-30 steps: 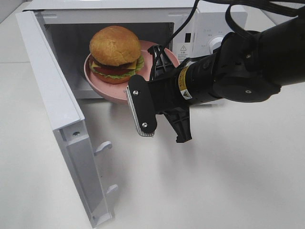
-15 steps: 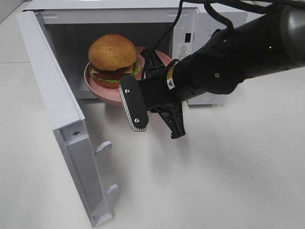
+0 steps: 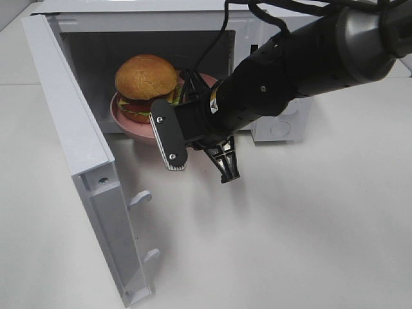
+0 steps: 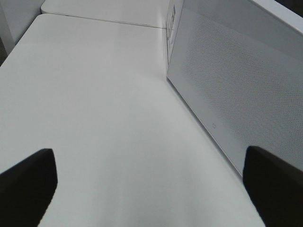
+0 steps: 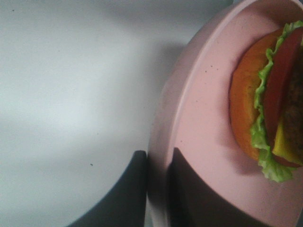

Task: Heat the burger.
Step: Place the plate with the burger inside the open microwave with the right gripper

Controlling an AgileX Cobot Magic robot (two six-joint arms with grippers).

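Right gripper (image 3: 188, 90) is clamped on the rim of the pink plate (image 3: 129, 119). The right wrist view shows its dark fingers (image 5: 135, 189) pinching that rim from either side, with the burger (image 5: 265, 109) sitting just beyond them.

Over the last second the plate and the burger (image 3: 145, 77) have slid left and a little lower in the high view, and the arm has swung further across the front of the microwave (image 3: 129, 22), now hiding its control panel. The burger sits upper left of centre, in the mouth of the open cavity. The plate's near edge seems to hang over the sill, so loading looks nearly done but not finished: the plate likely needs to go deeper before the open door (image 3: 64, 122) at the left can close.

The right arm enters from the upper right and slopes down and left, wrist rolled so the fingers reach the plate from its right side.

Left gripper (image 4: 151, 189) is spread wide and empty, above bare table (image 4: 94, 94) beside a white perforated panel (image 4: 227, 94).
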